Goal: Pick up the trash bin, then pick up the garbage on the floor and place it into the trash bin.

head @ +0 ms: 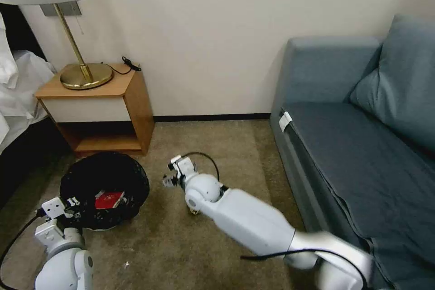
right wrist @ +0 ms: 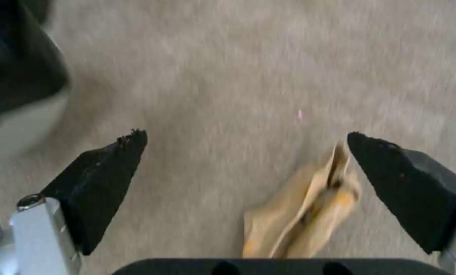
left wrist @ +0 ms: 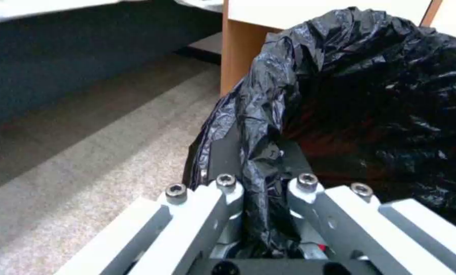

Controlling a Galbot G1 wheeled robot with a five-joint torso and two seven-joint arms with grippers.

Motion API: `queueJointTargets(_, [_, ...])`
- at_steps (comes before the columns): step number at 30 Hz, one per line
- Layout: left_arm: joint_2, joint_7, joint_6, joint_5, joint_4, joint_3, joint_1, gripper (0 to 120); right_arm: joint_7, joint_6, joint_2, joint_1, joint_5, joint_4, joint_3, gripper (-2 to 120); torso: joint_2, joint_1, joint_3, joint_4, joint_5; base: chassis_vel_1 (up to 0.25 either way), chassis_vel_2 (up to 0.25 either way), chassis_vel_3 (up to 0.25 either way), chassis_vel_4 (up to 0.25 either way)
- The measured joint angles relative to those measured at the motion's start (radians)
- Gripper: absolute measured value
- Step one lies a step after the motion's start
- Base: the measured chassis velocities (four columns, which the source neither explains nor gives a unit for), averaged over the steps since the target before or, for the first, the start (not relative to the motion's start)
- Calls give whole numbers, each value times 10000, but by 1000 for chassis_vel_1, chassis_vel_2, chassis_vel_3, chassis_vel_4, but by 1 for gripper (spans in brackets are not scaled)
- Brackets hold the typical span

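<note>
The trash bin (head: 105, 176), white with a crinkled black bag over its rim, stands on the carpet in front of the nightstand. A red-and-white carton (head: 109, 200) lies inside it. My left gripper (head: 69, 205) is shut on the bin's near rim; the left wrist view shows the bag (left wrist: 371, 95) pinched between its fingers (left wrist: 223, 152). My right gripper (right wrist: 244, 134) hangs open just above the carpet to the right of the bin. A crumpled tan-gold piece of garbage (right wrist: 304, 214) lies on the floor close to one black pad (right wrist: 406, 179), untouched.
A wooden nightstand (head: 106, 108) with a brass lamp (head: 84, 72) stands behind the bin, a bed with white sheets (head: 18, 90) to its left. A blue-grey sofa (head: 358, 145) runs along the right. Open carpet (head: 217, 145) lies between them.
</note>
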Motion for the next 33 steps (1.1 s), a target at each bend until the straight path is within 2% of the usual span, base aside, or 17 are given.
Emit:
queueJointTargets(6, [0, -1, 0, 18, -150, -26, 109, 4, -194, -31, 289, -440, -596, -652, 590, 100, 0, 0, 0, -3, -1, 0, 0, 0, 0])
queueJointTargets(8, [0, -7, -1, 32, -181, -76, 200, 4, -434, 105, 584, -590, -1040, -1298, 1115, 100, 0, 0, 0, -2, 0, 0, 0, 0, 0])
queueJointTargets(17, [1, 34, -114, 138, 78, -158, 207, 4, -1072, 504, 1062, -631, -1828, -2593, 2202, 100, 0, 0, 0, -1, 0, 0, 0, 0, 0])
queueJointTargets(33, [1, -257, -55, 267, -10, 314, 83, 4, -2140, 848, 1089, -1299, -2614, -3114, 3453, 100, 0, 0, 0, -4, 1, 0, 0, 0, 0])
